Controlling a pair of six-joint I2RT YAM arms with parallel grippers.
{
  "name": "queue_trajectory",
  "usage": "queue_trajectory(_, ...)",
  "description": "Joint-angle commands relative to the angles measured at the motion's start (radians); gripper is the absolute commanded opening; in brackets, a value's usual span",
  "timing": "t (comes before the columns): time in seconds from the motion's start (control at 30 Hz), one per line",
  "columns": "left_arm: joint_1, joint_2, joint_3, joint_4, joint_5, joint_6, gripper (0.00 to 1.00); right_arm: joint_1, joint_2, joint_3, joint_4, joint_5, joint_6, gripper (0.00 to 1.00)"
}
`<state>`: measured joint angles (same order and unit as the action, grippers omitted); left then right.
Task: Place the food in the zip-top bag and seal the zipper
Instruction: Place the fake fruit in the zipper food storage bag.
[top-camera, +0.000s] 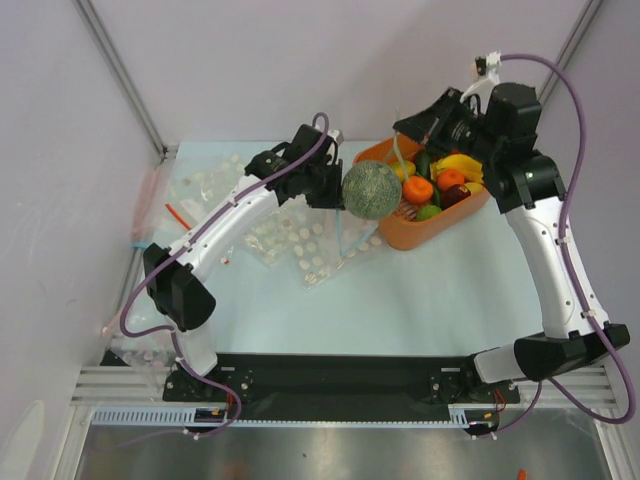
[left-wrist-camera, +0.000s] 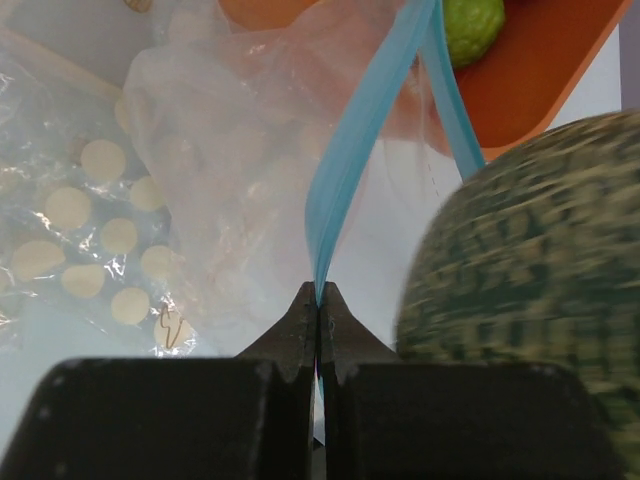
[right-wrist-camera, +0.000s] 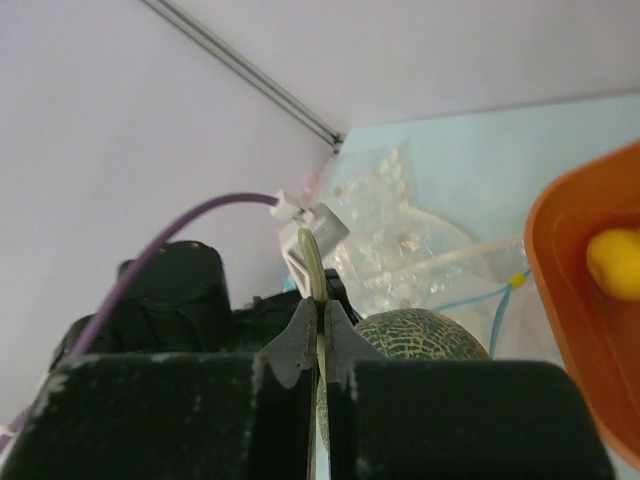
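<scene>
My left gripper (left-wrist-camera: 318, 292) is shut on the light-blue zipper strip (left-wrist-camera: 352, 150) of the clear zip-top bag (left-wrist-camera: 230, 190), which it holds up off the table. In the top view it (top-camera: 335, 190) sits just left of the grey-green bumpy ball (top-camera: 372, 190). My right gripper (right-wrist-camera: 320, 305) is shut on the ball's thin olive stem (right-wrist-camera: 312, 262). The ball (right-wrist-camera: 420, 335) hangs below it, next to the bag's mouth, and fills the right of the left wrist view (left-wrist-camera: 530, 280). Other food lies in the orange basket (top-camera: 415, 232): bananas (top-camera: 461, 162), an orange (top-camera: 418, 189) and a green fruit (top-camera: 428, 212).
Clear bags printed with white dots (top-camera: 295, 240) lie under the left arm, with more at the back left (top-camera: 205, 180). A bag with a red strip (top-camera: 150, 190) lies by the left wall. The orange basket stands at the back right, close to the right gripper (top-camera: 408, 128).
</scene>
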<state>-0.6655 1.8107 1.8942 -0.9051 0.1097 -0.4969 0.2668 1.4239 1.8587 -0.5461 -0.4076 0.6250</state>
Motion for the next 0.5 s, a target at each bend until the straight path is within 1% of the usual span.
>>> queue_trajectory(0.0,-0.002,-0.034,-0.041,0.066,0.044,-0.052,0.0,0.014,-0.078,-0.125,0.121,0.038,0.07,0.0)
queue_trajectory(0.13,0.004,-0.056,-0.112,0.133,0.056,-0.08,0.0,0.031,-0.126,-0.277,0.143,0.065,0.073,0.0)
queue_trajectory(0.27,0.015,-0.07,-0.171,0.167,0.076,-0.101,0.0,0.032,-0.151,-0.331,0.137,0.101,0.056,0.0)
queue_trajectory(0.47,0.029,-0.102,-0.19,0.196,0.093,-0.114,0.0,0.037,-0.152,-0.391,0.144,0.125,0.03,0.0)
